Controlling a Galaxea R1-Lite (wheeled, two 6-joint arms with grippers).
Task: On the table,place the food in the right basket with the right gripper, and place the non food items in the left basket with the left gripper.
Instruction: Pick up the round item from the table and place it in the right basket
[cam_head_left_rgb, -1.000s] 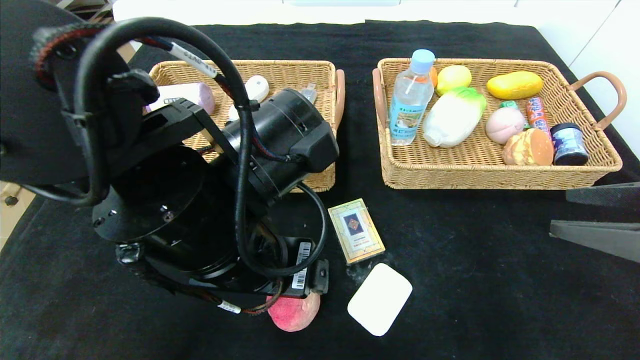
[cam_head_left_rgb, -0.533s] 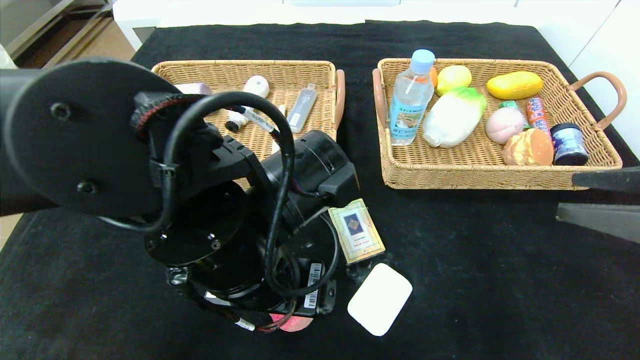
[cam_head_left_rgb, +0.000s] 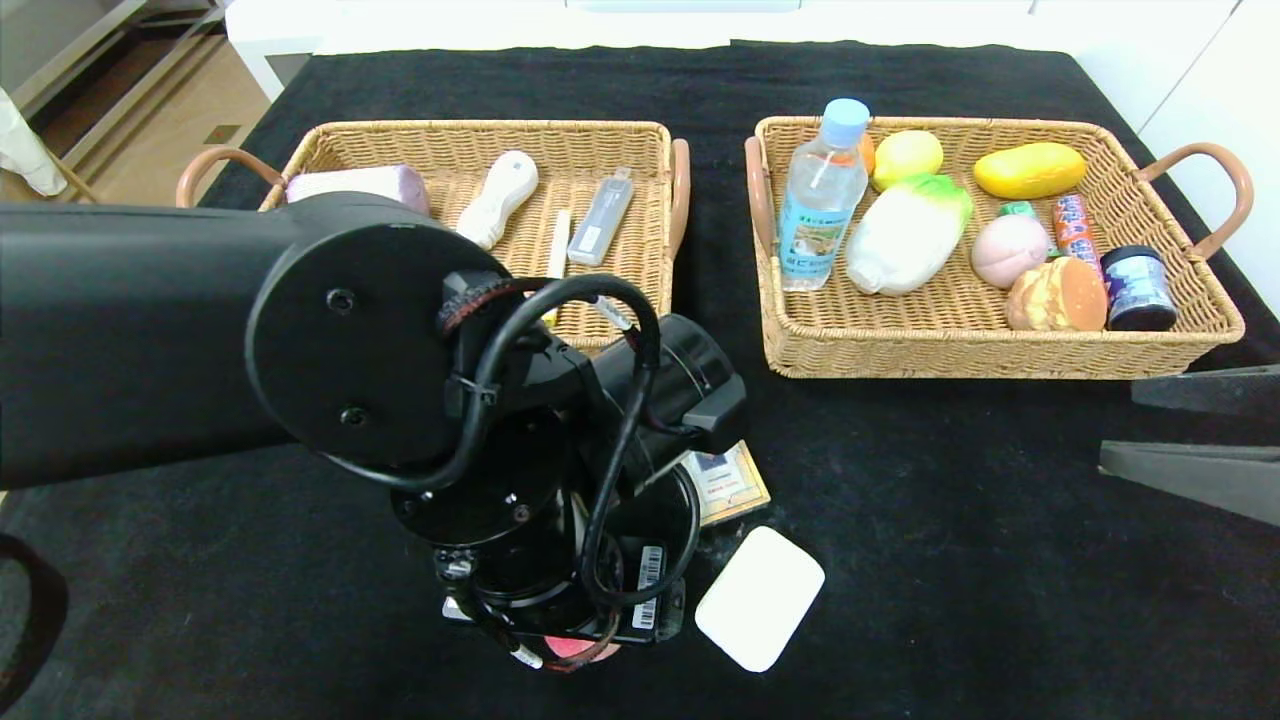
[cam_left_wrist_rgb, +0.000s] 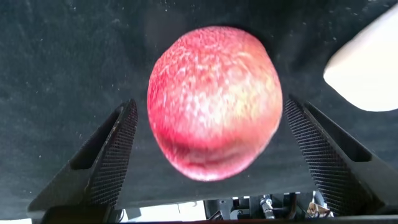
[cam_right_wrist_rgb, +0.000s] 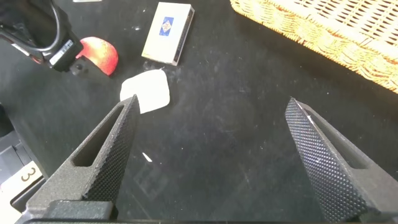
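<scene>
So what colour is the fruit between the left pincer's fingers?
The peach is mottled red-pink with pale flecks, clearest in the left wrist view.

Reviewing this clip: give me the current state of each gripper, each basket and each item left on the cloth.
left gripper: open, jaws either side of the peach, not clamped
right gripper: open, empty, over bare cloth
peach: on the table, not lifted
card box: lying flat on the table
white pad: lying flat on the table
left basket: holds several items
right basket: holds bottle and foods
</scene>
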